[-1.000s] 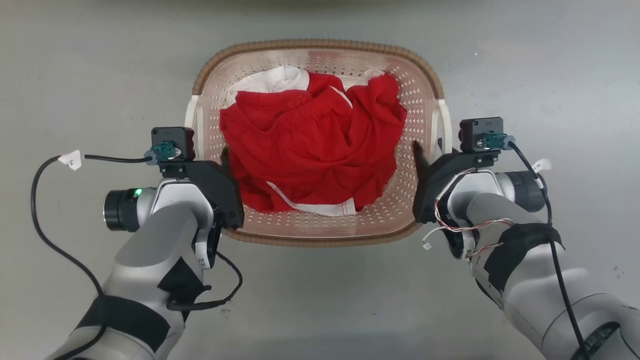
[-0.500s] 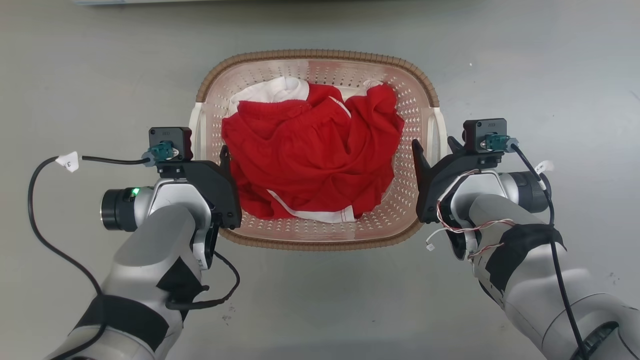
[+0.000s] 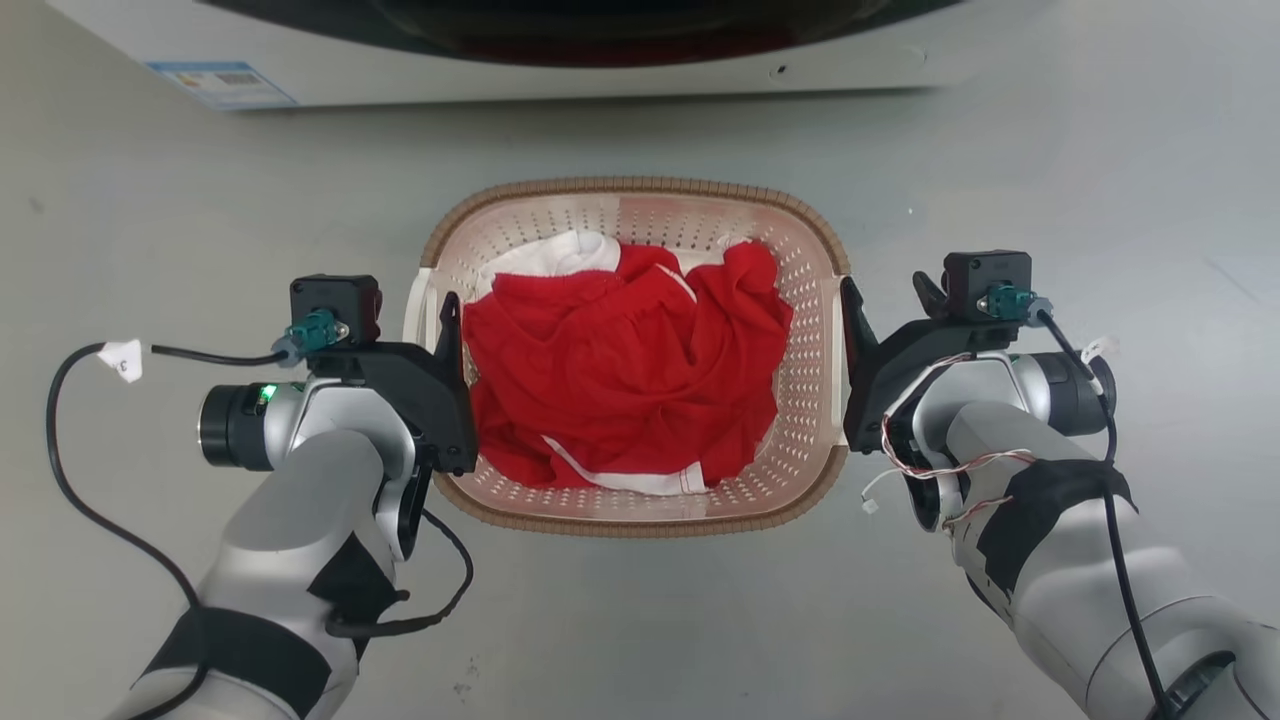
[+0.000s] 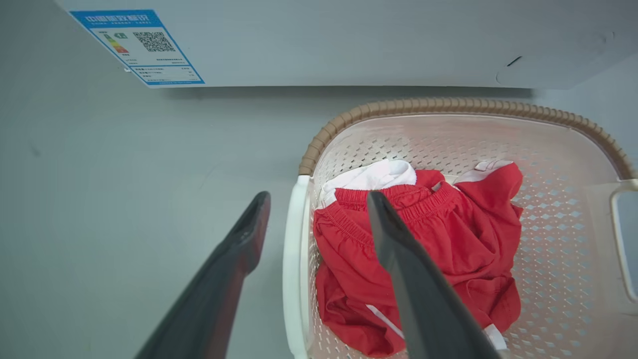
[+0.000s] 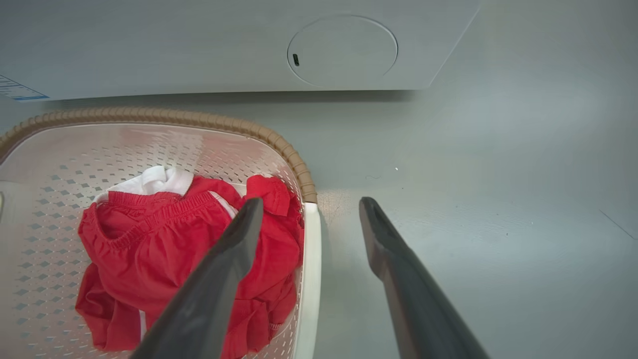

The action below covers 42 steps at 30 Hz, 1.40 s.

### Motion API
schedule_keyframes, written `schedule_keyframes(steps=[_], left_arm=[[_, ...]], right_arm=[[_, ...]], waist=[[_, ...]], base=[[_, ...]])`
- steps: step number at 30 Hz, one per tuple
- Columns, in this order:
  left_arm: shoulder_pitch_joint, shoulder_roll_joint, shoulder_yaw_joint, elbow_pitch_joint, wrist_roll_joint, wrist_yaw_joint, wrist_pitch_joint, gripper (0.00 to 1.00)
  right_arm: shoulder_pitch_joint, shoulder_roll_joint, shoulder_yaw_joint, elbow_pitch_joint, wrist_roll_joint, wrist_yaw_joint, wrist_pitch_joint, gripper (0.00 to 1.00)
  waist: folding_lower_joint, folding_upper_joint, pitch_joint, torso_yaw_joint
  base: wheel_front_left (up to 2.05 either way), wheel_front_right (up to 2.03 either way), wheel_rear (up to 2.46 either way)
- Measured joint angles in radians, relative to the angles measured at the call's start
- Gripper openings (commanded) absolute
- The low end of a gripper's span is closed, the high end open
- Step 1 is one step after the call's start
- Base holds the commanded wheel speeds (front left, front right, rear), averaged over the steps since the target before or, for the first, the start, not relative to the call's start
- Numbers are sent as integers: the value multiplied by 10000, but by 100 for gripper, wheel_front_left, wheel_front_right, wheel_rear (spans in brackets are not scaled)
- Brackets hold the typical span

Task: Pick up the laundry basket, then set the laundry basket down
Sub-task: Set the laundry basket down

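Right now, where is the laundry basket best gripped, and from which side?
Take the laundry basket by its two white side handles: the left handle with the left claw, the right handle with the right claw, each from above. Each handle is a thin bar that fits between the open fingers, and holding both likely keeps the basket level.

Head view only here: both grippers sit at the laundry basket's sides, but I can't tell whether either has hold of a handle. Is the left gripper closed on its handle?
Observer: No. In the left wrist view the left gripper is open, its fingers straddling the white left handle of the laundry basket.
Operator: And the right gripper?
Observer: Same in the right wrist view: the right gripper is open, one finger over the red clothes, the other over the floor, with the right handle between them.
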Motion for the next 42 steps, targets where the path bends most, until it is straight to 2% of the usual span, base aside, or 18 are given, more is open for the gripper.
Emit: schedule_keyframes(steps=[11, 20, 25, 42], left_arm=[[811, 171, 23, -263, 107, -420, -420, 100], [1989, 376, 389, -1120, 301, -424, -422, 100], [2966, 462, 796, -1814, 577, -155, -422, 100], [5719, 800, 1814, -4008, 1457, 282, -422, 100]], right_arm=[[727, 2, 12, -174, -73, 253, -487, 100], [1833, 6, -378, -573, -69, 278, -497, 100], [2593, 6, -884, -878, -121, 276, -497, 100], [5130, -48, -1881, -2451, -1057, 174, -497, 100]], waist=[[-1, 0, -1228, -12], [0, -1, -2330, -55], [0, -1, -3113, -93], [-1, -1, -4973, -199]], base=[[0, 0, 0], [0, 0, 0], [0, 0, 0], [0, 0, 0]])
